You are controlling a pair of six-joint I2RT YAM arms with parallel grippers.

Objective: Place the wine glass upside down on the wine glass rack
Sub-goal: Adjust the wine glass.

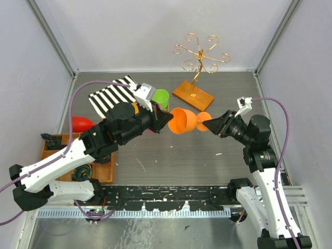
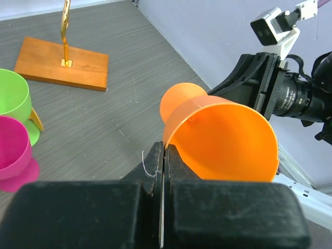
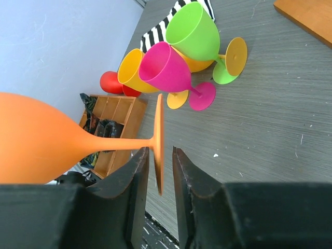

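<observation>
The orange wine glass [image 1: 184, 121] hangs on its side above the table between both grippers. My left gripper [image 1: 165, 118] is shut on the rim of its bowl [image 2: 223, 135], the jaws pinching the thin wall [image 2: 164, 150]. My right gripper [image 1: 208, 124] is open, its jaws standing either side of the glass's foot disc [image 3: 158, 135], with a gap on the right side [image 3: 160, 151]. The wine glass rack, a gold wire stand [image 1: 201, 52] on a flat wooden base [image 1: 193, 95], stands behind the glass; its base shows in the left wrist view [image 2: 62, 62].
Green [image 3: 194, 31], pink [image 3: 166, 67] and yellow [image 3: 132, 70] glasses lie together at the left rear beside a striped cloth [image 1: 111, 96]. A red object [image 1: 80, 123] and a compartmented wooden tray [image 1: 104, 174] sit at the left.
</observation>
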